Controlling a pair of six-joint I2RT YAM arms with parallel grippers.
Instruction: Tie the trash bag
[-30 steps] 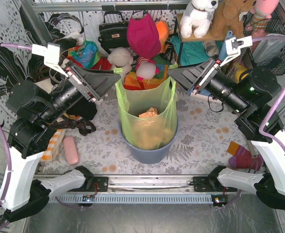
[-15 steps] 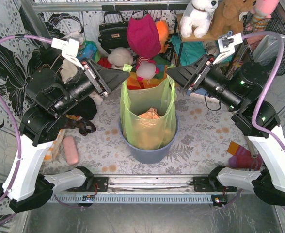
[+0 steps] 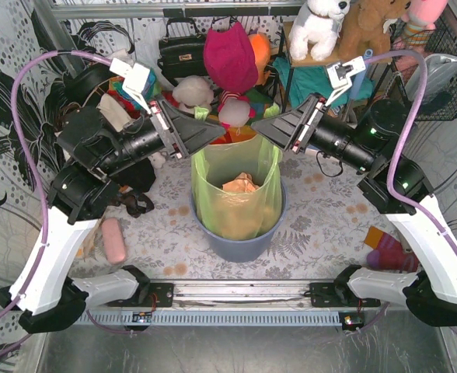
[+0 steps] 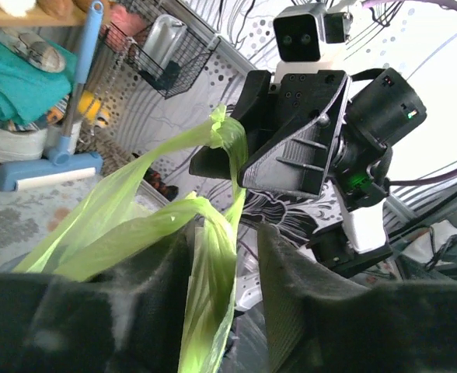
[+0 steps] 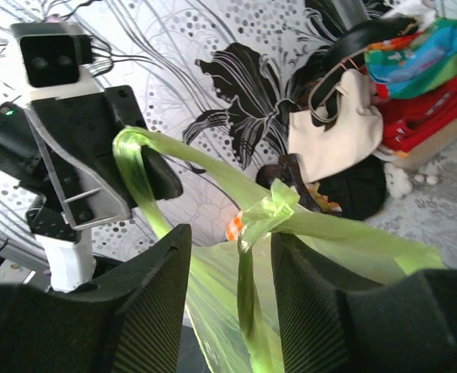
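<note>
The trash bag (image 3: 236,198), thin light-green film with tan paper (image 3: 240,184) inside, stands in a blue bin (image 3: 240,247) mid-table. Its two handles are pulled up and toward each other above the mouth. My left gripper (image 3: 213,134) and right gripper (image 3: 261,132) point at each other, tips almost meeting over the bag. In the left wrist view the left gripper (image 4: 227,233) stands open, a green handle strip (image 4: 209,280) lying against one finger. The right gripper (image 5: 230,233) is open too, with a twisted handle strip (image 5: 269,208) running between its fingers. Each view shows a handle looped over the other gripper's finger.
Behind the bin lies a heap of plush toys and bright clothes (image 3: 230,62), with a black handbag (image 3: 180,50) and a white plush dog (image 3: 319,27) on a shelf. A pink object (image 3: 113,239) lies at left, a red-orange sock (image 3: 388,249) at right. A white tote (image 5: 337,132) sits by the wall.
Both arms have swung inward and forward until their tips nearly meet above the bag. The handles are still apart and the bag's mouth is about as wide as before.
</note>
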